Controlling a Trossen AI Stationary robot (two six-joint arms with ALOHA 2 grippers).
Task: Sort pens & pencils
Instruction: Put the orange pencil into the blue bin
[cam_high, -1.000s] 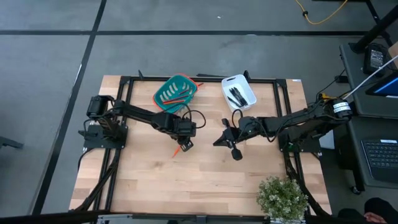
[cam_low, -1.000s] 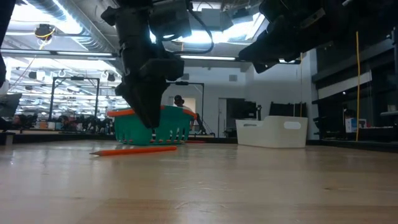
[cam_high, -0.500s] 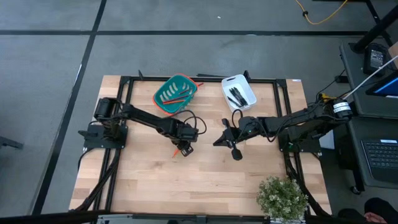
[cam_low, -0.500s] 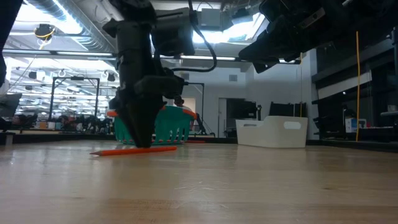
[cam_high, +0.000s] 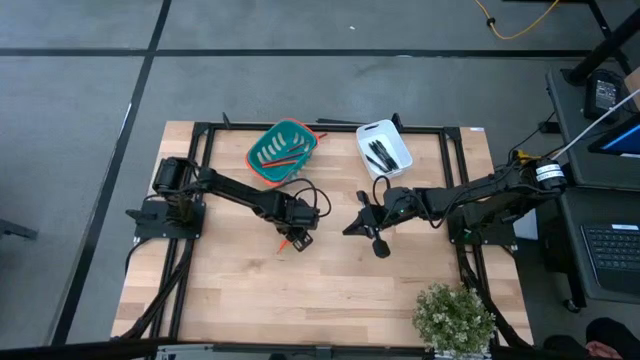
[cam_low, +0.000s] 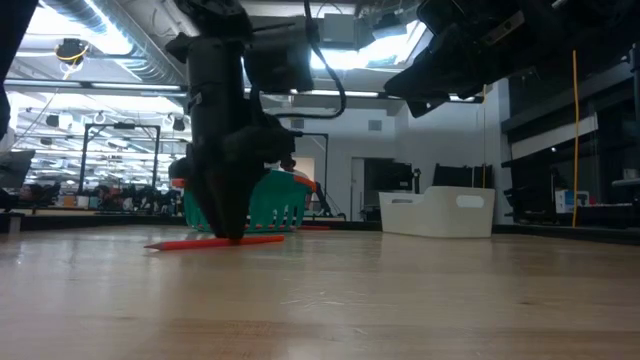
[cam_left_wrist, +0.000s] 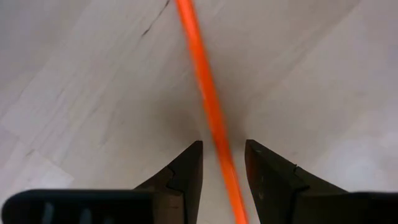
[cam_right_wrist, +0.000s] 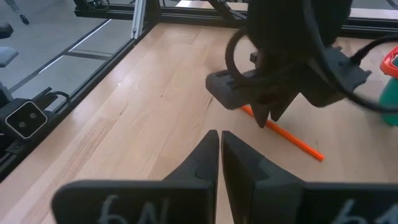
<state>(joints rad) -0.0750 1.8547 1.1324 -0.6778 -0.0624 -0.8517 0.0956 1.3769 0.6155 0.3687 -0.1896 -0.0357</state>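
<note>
Straddling a pencil (cam_left_wrist: 208, 106) flat at mid-desk (cam_high: 330, 300), the left gripper (cam_left_wrist: 222, 163) has jaws apart, as only its wrist view shows; right gripper (cam_right_wrist: 220, 148) hovers right, jaws together.

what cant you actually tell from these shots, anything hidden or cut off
- High view: the orange pencil is mostly hidden under the left gripper.
- Left wrist view: both ends of the pencil run past the picture's edges, and the fingers straddle it; contact is unclear.
- High view: contents of the teal basket and white bin are too small to count.
- Low view: the basket and bin walls hide what is inside.
- Low view: the arm above the right gripper is cut off at the top.
</note>
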